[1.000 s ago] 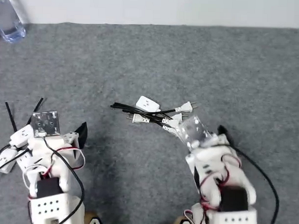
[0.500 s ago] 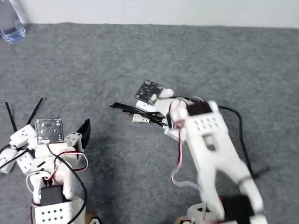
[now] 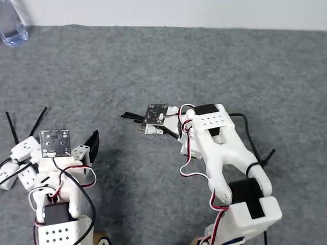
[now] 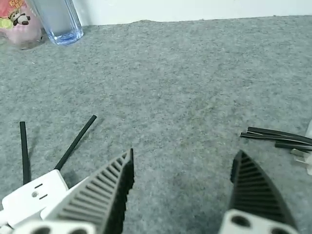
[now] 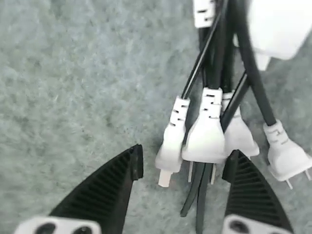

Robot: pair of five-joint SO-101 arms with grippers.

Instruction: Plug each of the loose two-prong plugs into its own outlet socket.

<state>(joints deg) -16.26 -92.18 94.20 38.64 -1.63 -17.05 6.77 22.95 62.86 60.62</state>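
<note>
Covering most plugs (image 5: 204, 139) from overhead, right claw (image 5: 185, 151) gapes wide; left claw (image 4: 185, 155) gapes too.

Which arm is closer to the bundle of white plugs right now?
Right. The right arm holds its open jaws just over the plug bundle. The left arm sits off to one side by the outlet sockets, jaws open, apart from it.
</note>
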